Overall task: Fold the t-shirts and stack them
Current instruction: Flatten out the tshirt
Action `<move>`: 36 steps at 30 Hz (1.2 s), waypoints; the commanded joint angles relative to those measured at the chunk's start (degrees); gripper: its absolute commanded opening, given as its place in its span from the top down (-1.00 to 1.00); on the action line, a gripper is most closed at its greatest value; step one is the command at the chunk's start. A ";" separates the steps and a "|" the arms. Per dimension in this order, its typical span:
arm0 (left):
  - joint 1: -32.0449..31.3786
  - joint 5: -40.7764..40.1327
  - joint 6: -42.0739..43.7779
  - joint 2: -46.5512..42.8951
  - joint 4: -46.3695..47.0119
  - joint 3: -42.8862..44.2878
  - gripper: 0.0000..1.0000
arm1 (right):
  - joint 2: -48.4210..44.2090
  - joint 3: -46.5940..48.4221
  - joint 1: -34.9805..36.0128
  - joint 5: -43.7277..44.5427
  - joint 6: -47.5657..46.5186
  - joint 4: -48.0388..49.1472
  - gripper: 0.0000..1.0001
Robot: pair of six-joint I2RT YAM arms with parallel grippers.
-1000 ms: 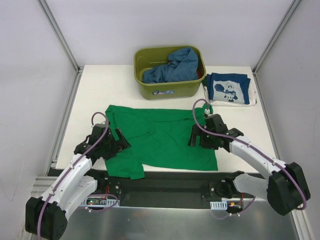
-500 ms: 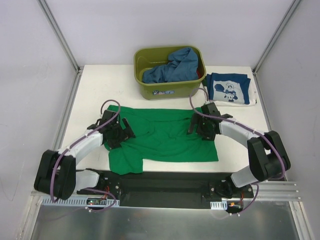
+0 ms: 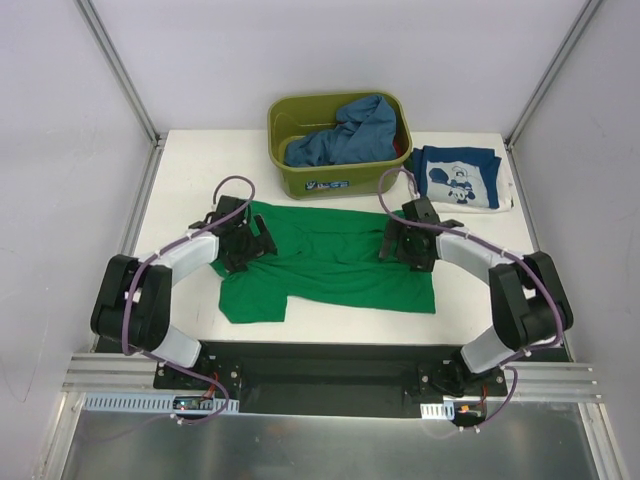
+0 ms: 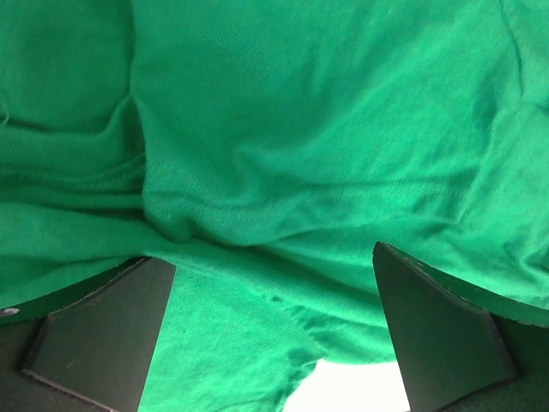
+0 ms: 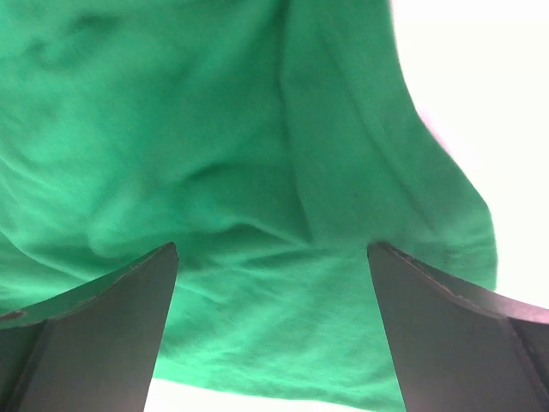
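Note:
The bright green t-shirt (image 3: 335, 268) lies spread on the white table, with some wrinkles. My left gripper (image 3: 246, 243) is low over its left part, near the sleeve. My right gripper (image 3: 404, 240) is low over its right part. In the left wrist view the gripper (image 4: 270, 257) has its jaws wide apart, with green cloth (image 4: 283, 154) between and under them. The right gripper (image 5: 272, 249) stands the same way over green cloth (image 5: 214, 163). The navy printed t-shirt (image 3: 458, 178) lies folded at the back right. The mid-blue t-shirt (image 3: 345, 130) sits bunched in the tub.
The olive-green plastic tub (image 3: 338, 180) stands at the back centre, just beyond the green shirt. Bare white table (image 3: 185, 180) shows to the left of the tub and along the near edge. Metal frame posts stand at both back corners.
Both grippers have moved away from the near edge toward the tub. The green shirt has slid with them toward the back, and its near hem now lies farther from the table's front edge.

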 commanded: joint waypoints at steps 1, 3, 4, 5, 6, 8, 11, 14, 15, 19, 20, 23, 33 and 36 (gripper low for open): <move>-0.07 1.45 0.51 -11.84 -0.74 -6.65 -0.98 | -9.16 -4.08 -0.38 1.98 -1.30 -2.04 -0.93; -0.07 0.93 -0.98 -18.63 -1.53 -10.10 -0.99 | -13.98 -6.62 -0.03 1.54 -1.30 -1.95 -0.93; -0.07 0.23 -1.42 -25.98 -2.49 -12.99 -0.99 | -15.49 -7.25 0.15 1.19 -1.22 -1.95 -0.93; -0.07 -1.17 -1.86 -29.79 -4.59 -14.32 -0.99 | -16.90 -8.13 0.41 1.01 -1.22 -2.04 -0.93; -0.07 -2.23 -2.82 -33.49 -6.44 -16.25 -0.99 | -19.52 -9.44 0.50 0.83 -1.22 -1.95 -0.93; -0.07 -3.99 -4.15 -43.42 -13.26 -17.49 -0.99 | -21.65 -11.03 0.76 0.48 -0.78 -2.04 -0.93; -0.07 -5.85 -7.74 -52.31 -22.75 -19.08 -0.99 | -27.44 -14.02 0.68 1.00 0.45 -2.22 -0.93; -0.07 -7.87 -12.67 -55.32 -26.93 -21.27 -0.96 | -30.61 -15.95 0.68 2.67 1.16 -3.27 -0.93; -0.07 -7.08 -14.33 -55.06 -26.93 -22.67 -0.80 | -32.19 -16.13 0.68 3.11 1.16 -4.40 -0.93; -0.07 -8.30 -18.03 -51.29 -26.85 -24.70 -0.51 | -34.75 -16.48 0.68 4.08 0.98 -6.78 -0.93; -0.07 -9.00 -18.47 -50.32 -26.93 -24.88 -0.47 | -35.54 -17.01 0.76 4.17 0.81 -6.87 -0.93; -0.07 -11.81 -19.79 -46.80 -26.85 -24.97 -0.27 | -36.51 -17.89 0.68 4.87 0.98 -7.31 -0.93; -0.07 -13.14 -18.74 -40.56 -20.87 -26.28 0.21 | -37.21 -17.54 0.76 7.33 2.12 -10.03 -0.93; -0.07 -12.26 -17.69 -38.37 -19.99 -26.29 0.32 | -37.74 -17.28 0.68 9.43 3.00 -12.31 -0.93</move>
